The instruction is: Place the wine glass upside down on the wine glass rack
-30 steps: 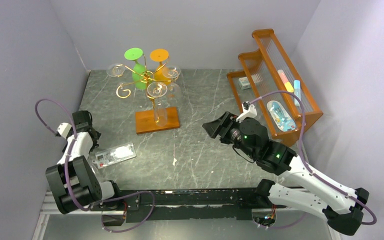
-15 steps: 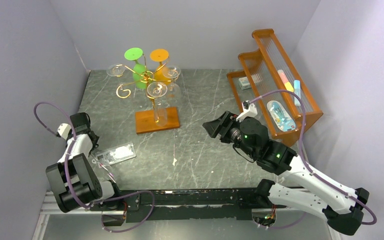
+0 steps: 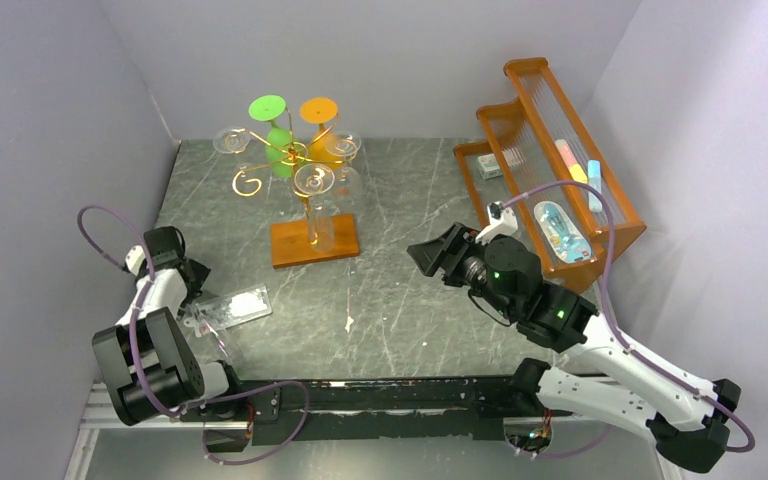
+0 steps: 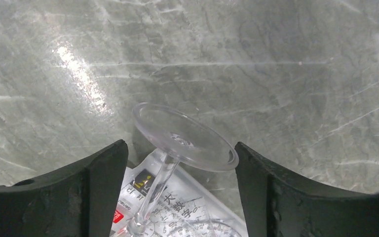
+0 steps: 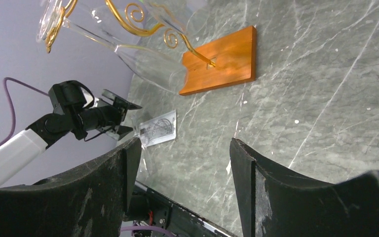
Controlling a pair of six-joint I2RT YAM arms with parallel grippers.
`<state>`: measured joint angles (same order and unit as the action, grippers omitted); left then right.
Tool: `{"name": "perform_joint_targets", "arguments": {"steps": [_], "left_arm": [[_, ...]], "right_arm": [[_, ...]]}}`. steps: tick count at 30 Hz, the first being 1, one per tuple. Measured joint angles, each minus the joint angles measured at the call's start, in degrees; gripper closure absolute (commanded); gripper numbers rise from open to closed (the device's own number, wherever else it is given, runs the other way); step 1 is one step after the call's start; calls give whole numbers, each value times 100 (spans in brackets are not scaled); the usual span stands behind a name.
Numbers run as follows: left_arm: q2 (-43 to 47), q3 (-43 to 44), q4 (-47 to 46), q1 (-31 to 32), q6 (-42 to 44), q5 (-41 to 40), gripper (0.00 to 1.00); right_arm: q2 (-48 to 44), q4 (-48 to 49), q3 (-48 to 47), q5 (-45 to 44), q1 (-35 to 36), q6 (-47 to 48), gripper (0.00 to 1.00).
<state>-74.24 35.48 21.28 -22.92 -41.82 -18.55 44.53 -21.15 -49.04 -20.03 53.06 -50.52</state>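
A clear wine glass [image 4: 185, 138] leans tilted between my left gripper's fingers, foot toward the camera and stem running down to the left. My left gripper [image 4: 180, 144] is open; the foot's rim sits right by the right finger [image 4: 266, 192], and I cannot tell if they touch. From above, this gripper [image 3: 192, 288] is at the table's left edge with the glass [image 3: 205, 322] faint beside it. The wine glass rack [image 3: 313, 242], gold wire on a wooden base, stands at the back and holds several glasses. My right gripper [image 5: 185, 143] hovers open and empty mid-table [image 3: 430, 255].
A flat clear packet with printed labels [image 3: 232, 307] lies under the glass [image 4: 192, 207]. A large orange slatted shelf [image 3: 550, 160] with small items fills the right back. Grey walls close in on the left, back and right. A white speck [image 3: 349, 323] lies mid-table.
My left gripper has slid a little toward the table's middle, onto the packet's left end. The right arm has barely shifted.
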Motion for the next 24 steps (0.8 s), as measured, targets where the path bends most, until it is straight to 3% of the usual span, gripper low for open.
{"name": "perform_joint_targets", "arguments": {"steps": [3, 11, 16, 20, 24], "left_arm": [[59, -50, 44, 85, 37, 7, 20], [328, -367, 42, 540, 170, 22, 44], [367, -505, 44, 573, 168, 15, 67], [380, -520, 44, 588, 177, 59, 93], [487, -520, 63, 619, 153, 205, 95]], "right_arm": [[-9, 11, 0, 33, 0, -2, 31], [-105, 22, 195, 146, 0, -87, 31], [-155, 26, 236, 190, 0, -155, 32], [-186, 61, 291, 260, 0, -203, 32], [-208, 131, 396, 289, 0, -219, 32]]}}
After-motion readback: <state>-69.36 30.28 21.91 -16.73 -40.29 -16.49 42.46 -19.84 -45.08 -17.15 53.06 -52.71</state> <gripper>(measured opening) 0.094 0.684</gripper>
